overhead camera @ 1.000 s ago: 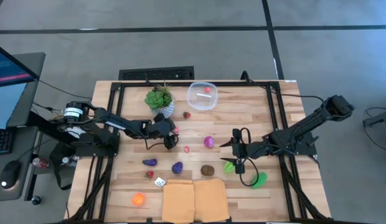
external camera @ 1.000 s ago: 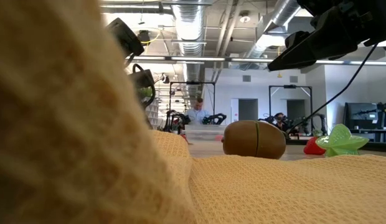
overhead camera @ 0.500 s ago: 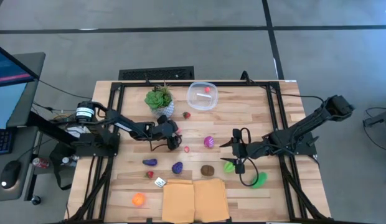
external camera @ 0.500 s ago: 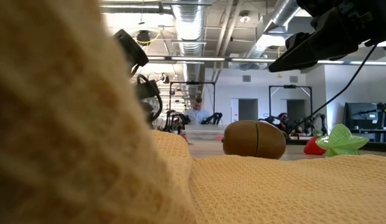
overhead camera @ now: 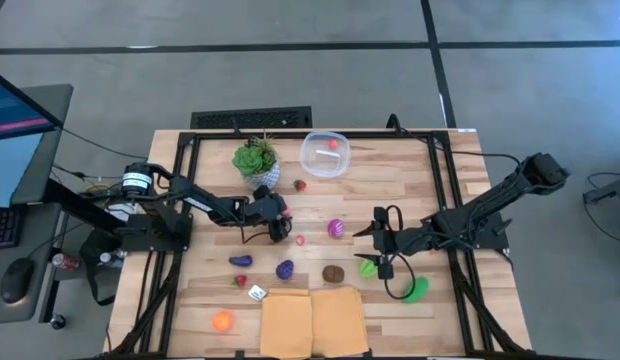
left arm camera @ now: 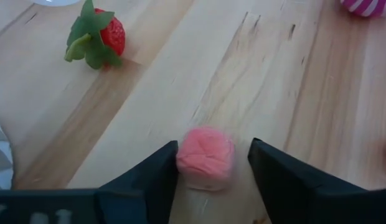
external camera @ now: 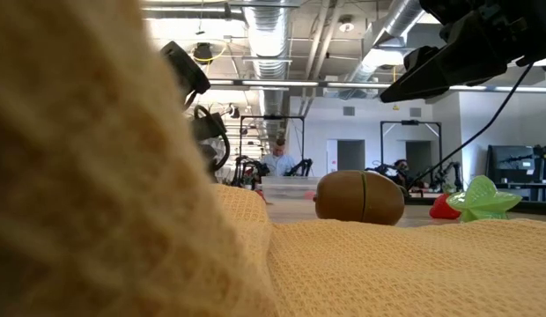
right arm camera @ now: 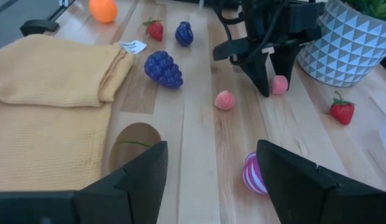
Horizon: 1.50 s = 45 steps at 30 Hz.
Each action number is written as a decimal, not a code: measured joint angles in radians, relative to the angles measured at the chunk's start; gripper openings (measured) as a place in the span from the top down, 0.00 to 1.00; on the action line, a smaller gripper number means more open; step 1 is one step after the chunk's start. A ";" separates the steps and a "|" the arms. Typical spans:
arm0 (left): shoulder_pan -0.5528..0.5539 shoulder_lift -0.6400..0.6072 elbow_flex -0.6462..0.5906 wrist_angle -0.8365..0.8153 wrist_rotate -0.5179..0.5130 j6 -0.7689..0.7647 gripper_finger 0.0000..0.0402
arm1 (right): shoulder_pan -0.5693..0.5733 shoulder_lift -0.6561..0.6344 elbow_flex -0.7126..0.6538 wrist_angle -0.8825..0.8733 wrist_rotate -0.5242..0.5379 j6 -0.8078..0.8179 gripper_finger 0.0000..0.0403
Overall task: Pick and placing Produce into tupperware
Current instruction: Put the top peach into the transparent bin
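Pink round produce piece on the wooden surface, lying between the two dark fingers of the left tool; the fingers bracket it closely, but a firm grip cannot be told. A red strawberry lies near it on the boards, beside the white patterned plant pot. The clear tupperware stands at the far edge of the surface, just beside the plant, with one red piece inside. Further produce lies scattered: a second pink piece, a striped pink-and-white piece, purple grapes, a brown kiwi, an orange. A yellow cloth covers the near edge. The right tool stands open and empty, well above the surface by a green piece.
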 joint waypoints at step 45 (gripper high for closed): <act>-0.035 -0.042 0.280 -0.088 -0.064 0.065 0.72 | 0.000 0.000 0.000 -0.016 0.000 0.008 0.33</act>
